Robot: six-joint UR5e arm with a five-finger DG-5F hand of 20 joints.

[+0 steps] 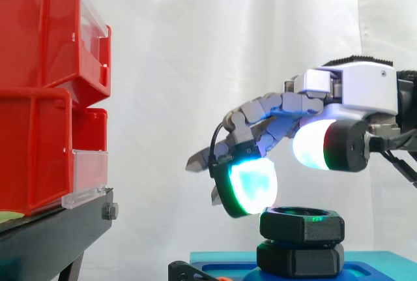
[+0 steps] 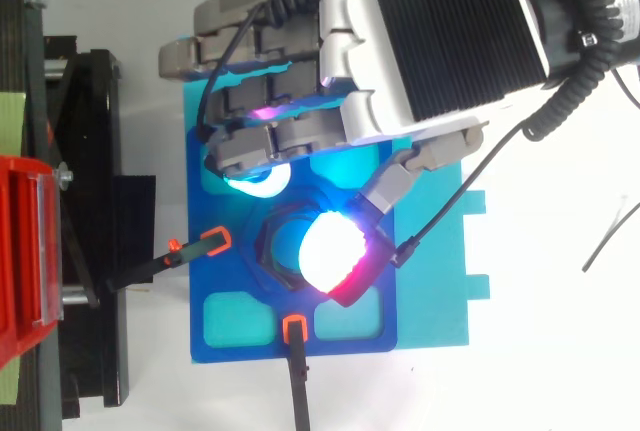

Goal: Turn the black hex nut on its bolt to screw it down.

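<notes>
The nut [image 1: 301, 224] is sitting atop a black hex base [image 1: 300, 259] on the blue plate [image 2: 232, 323]. The hand [image 1: 365, 92] is hovering just above it, fingers loosely bent and spread from the thumb, gripping nothing. A cyan pad [image 1: 253, 186] is hanging just beside the nut's upper edge. Red bins [image 1: 39, 98] are standing well apart.

From above, your hand [image 2: 440, 41] comes in over the black hex nut [image 1: 301, 223] from 1 o'clock. One orange-tipped clamp [image 2: 213, 244] crowds the nut at 9 o'clock and a second clamp [image 2: 294, 328] at 6. Red bins [image 1: 39, 85] on their black stand [image 2: 85, 251] wall off 9 o'clock. From 3 to 5 o'clock, the white table [image 2: 560, 351] lies open beyond the blue plate [image 2: 430, 301].
</notes>
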